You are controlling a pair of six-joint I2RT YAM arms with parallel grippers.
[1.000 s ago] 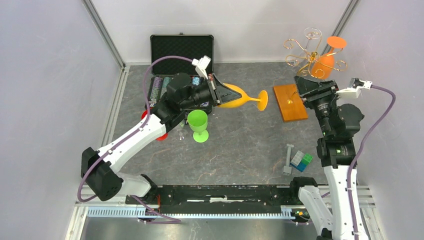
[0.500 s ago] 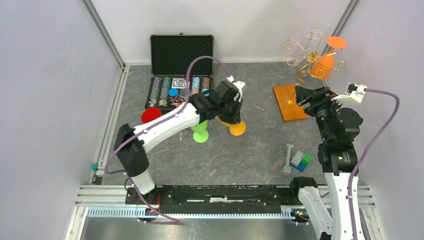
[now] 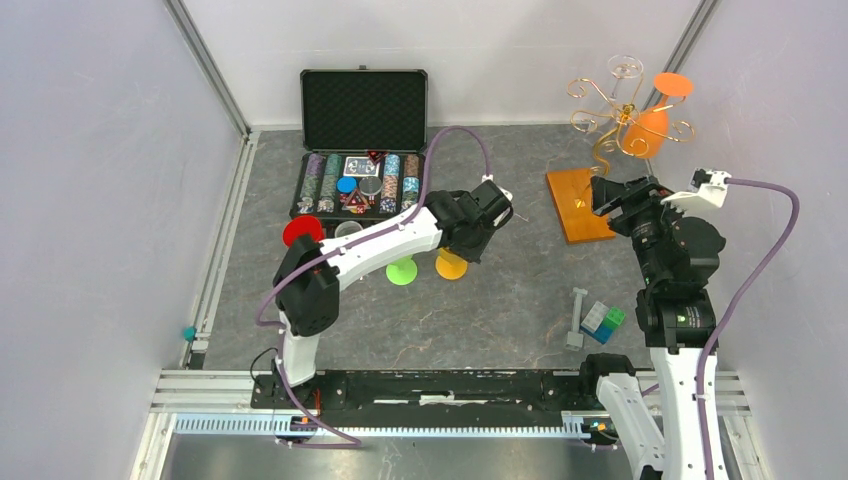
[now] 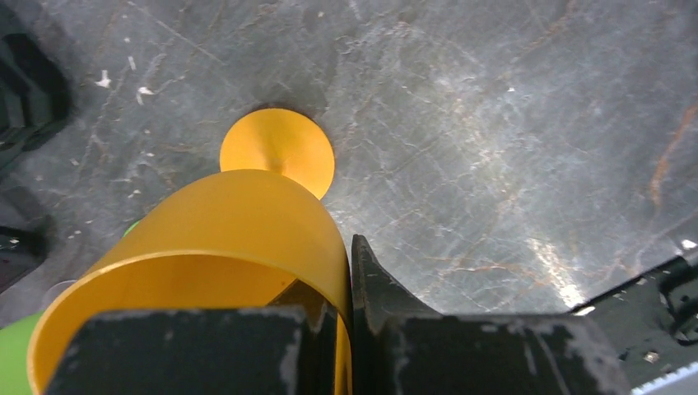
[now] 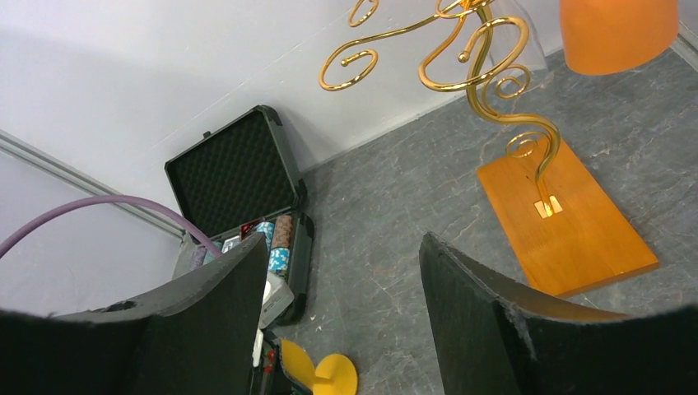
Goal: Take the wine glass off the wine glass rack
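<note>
Pinching the bowl wall of a plain, opaque yellow wine glass (image 4: 247, 222) with the left gripper (image 4: 342, 284), one finger inside and one outside, holding it upright, round foot toward the table (image 4: 510, 123), well left of the wine glass rack (image 3: 580, 205). Seeing a second, orange wine glass (image 3: 648, 128) hanging bowl-down among the rack's gold wire curls. Holding the right gripper (image 5: 344, 247) spread wide and empty in front of the rack, well above its orange-brown base.

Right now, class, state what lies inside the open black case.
Rows of poker chips fill the lower half of the black case, with a blue disc among them; foam lines the lid. Whatever lies beneath the chips is covered.
</note>
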